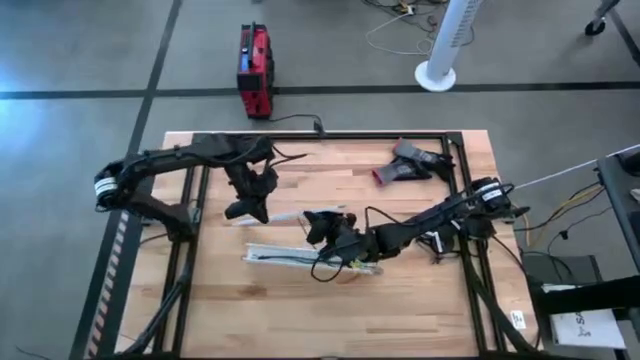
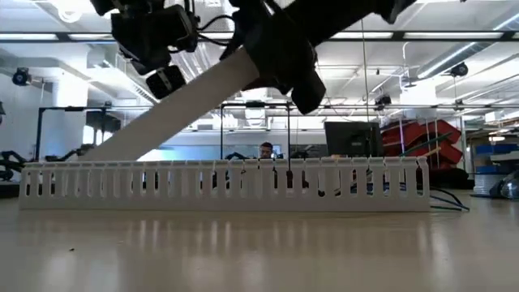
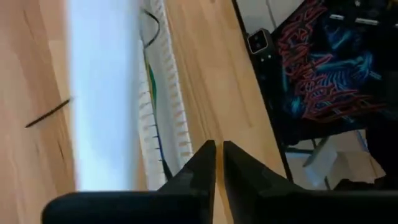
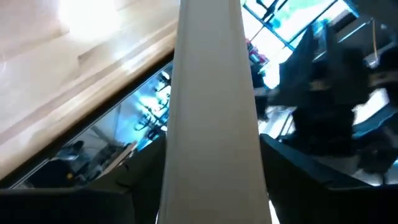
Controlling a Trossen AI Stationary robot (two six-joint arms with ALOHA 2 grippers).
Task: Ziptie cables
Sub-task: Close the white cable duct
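1. Cables [image 3: 151, 93], thin greenish and dark wires, are lying inside the white slotted channel [image 1: 300, 258] on the wooden table [image 1: 420, 310].
2. My right pincer [image 1: 318, 222] is gripping one end of a long flat white cover strip [image 2: 174, 105]; in the right wrist view the strip [image 4: 211, 112] is sitting clamped between my two dark fingers.
3. From the low view, the strip is slanting down from my right pincer towards the far side of the channel [image 2: 227, 185].
4. My left pincer [image 1: 248, 210] is hovering above the table just beside the strip's other end, holding nothing, with its fingertips [image 3: 202, 163] nearly touching and only a thin slit between them.
5. A thin straight black ziptie [image 3: 47, 113] is lying on the bare wood, on the opposite side of the strip from the channel.
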